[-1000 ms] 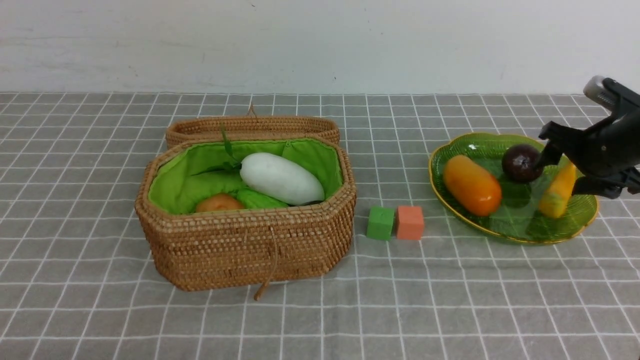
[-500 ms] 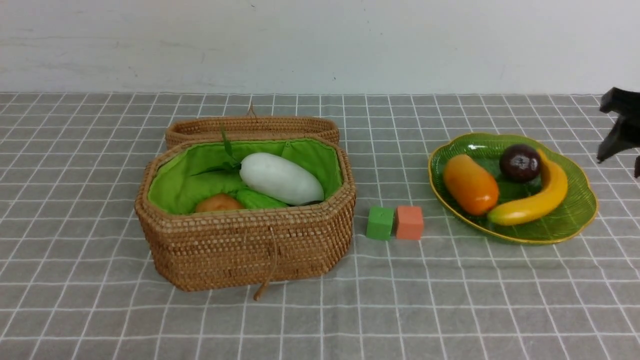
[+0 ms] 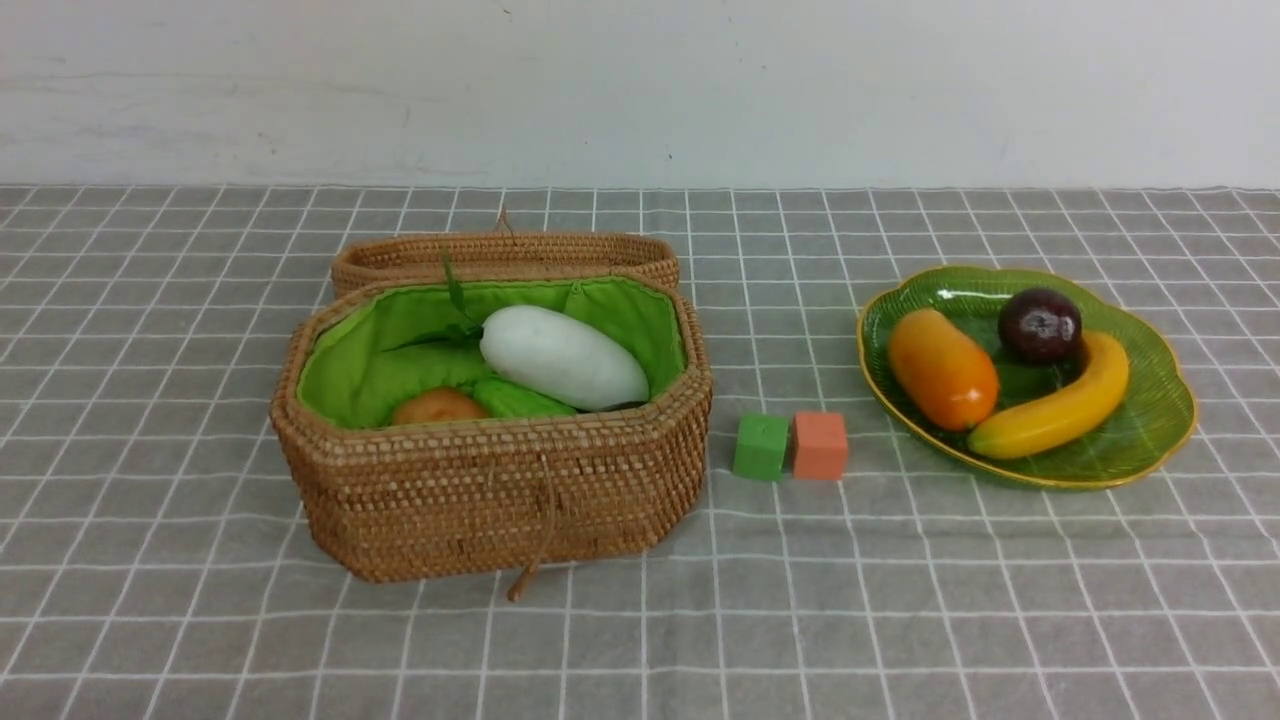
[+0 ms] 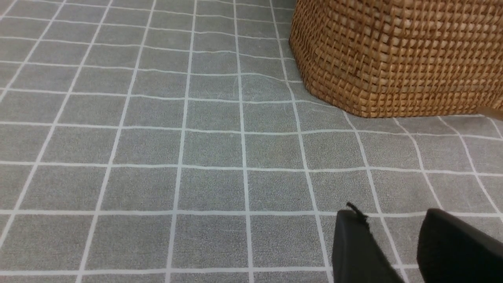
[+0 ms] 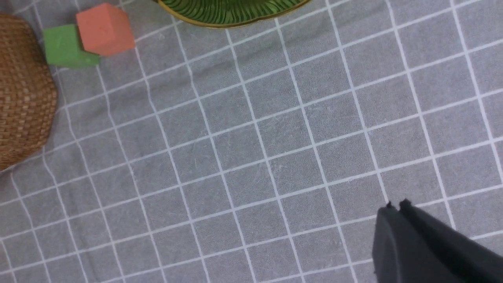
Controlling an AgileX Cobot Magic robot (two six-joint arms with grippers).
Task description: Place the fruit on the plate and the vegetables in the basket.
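Seemingly we were finished: fruit (image 3: 1040, 375) lay on the plate (image 3: 1160, 440), vegetables (image 3: 563, 357) in the basket (image 3: 490, 490); our left gripper (image 4: 393, 220) stood partly open and empty, our right gripper (image 5: 395, 205) pinched closed on nothing; next meant merely checking for the unseen eggplant

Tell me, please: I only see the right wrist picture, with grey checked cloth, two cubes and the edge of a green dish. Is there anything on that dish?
Observer: Yes. The front view shows the plate holding three fruits: a mango, a mangosteen and a banana.
Operator: And what is inside the basket?
Observer: A white radish lies on top, with a potato and a cucumber lower down beside it.
Operator: Where is the other claw?
Observer: The left gripper shows only in its own wrist view, jaws apart with nothing between them, over the cloth near the basket.
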